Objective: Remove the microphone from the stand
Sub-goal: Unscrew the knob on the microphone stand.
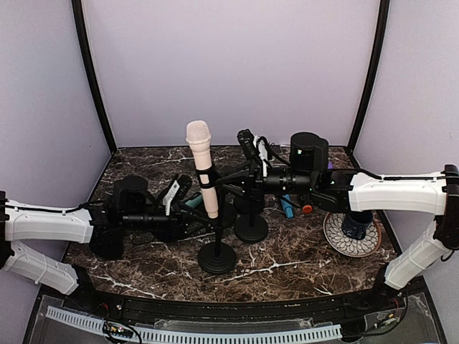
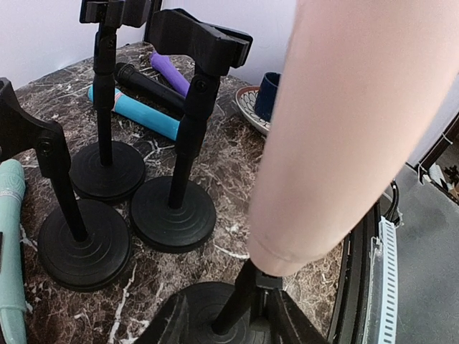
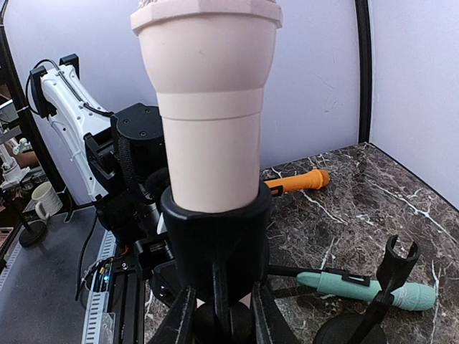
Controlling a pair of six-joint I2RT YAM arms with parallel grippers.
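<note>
Cream-pink microphone [image 3: 208, 129] fills both wrist views. It is seated in the clip [image 3: 215, 236] of the front stand [image 1: 217, 258] on the counter [image 1: 301, 265], with its long axis near vertical and its head upward. The right gripper [image 3: 221, 326] is closed on that clip, probably as a brace. The stem is straddled by the left gripper [image 2: 229, 322], its fingers parted and seemingly not touching.

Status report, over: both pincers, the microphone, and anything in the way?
Left pincer open around stand stem. Right pincer shut on stand, under clip. Microphone seated in clip. Empty stand close behind.
</note>
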